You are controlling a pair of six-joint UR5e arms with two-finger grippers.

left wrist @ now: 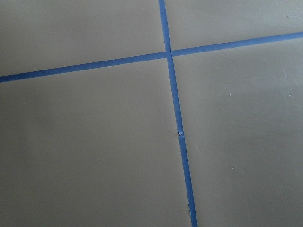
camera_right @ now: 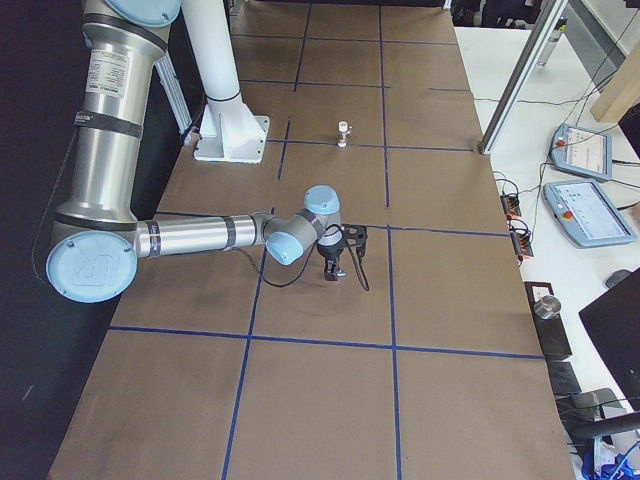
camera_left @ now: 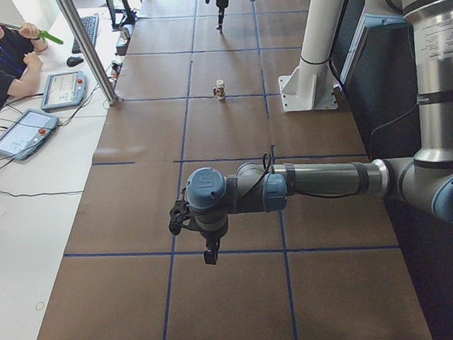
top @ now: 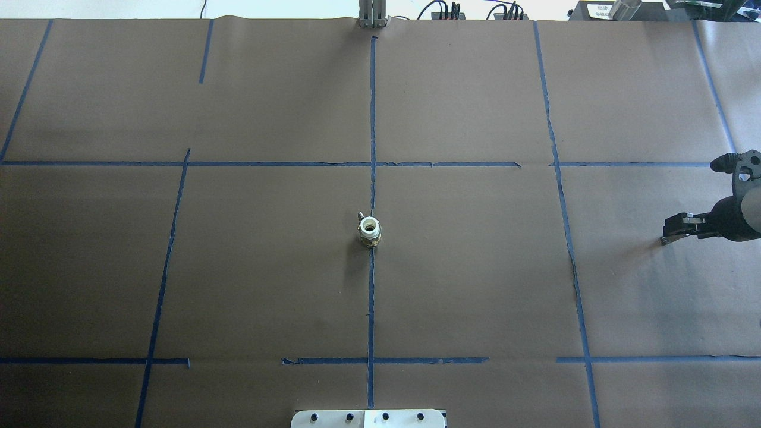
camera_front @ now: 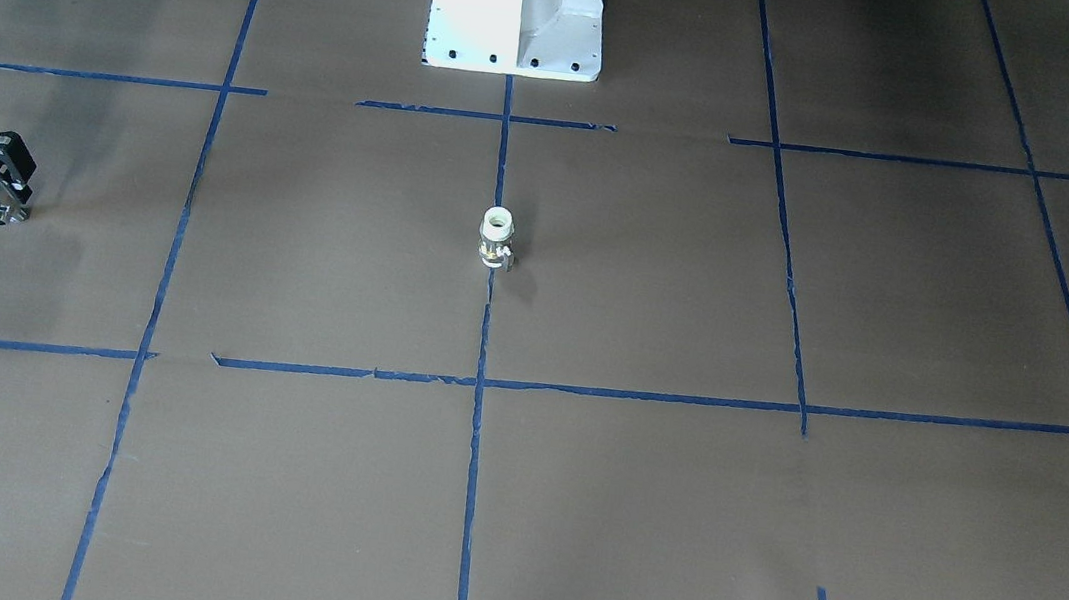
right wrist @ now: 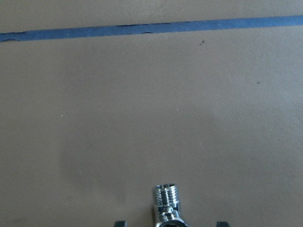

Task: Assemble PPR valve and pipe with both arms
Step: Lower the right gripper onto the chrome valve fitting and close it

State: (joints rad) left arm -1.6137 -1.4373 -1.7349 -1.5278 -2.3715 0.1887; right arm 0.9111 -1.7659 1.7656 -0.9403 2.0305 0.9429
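Closing on pipe (right wrist: pixel 166 204), right fingers (camera_front: pixel 15 180); PPR valve (camera_front: pixel 496 238) upright centre; left fingers (camera_left: pixel 210 253), side view only, open.

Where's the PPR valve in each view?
Front-facing: valve centre.
Overhead: valve centre.
Exterior left: valve upper middle.
Exterior right: valve upper middle.
Left wrist: absent.
Right wrist: absent, only pipe.
Landmark: central blue tape line it stands on.

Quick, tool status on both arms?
Left tool: open, though it shows only in the side view.
Right tool: closing on the pipe.
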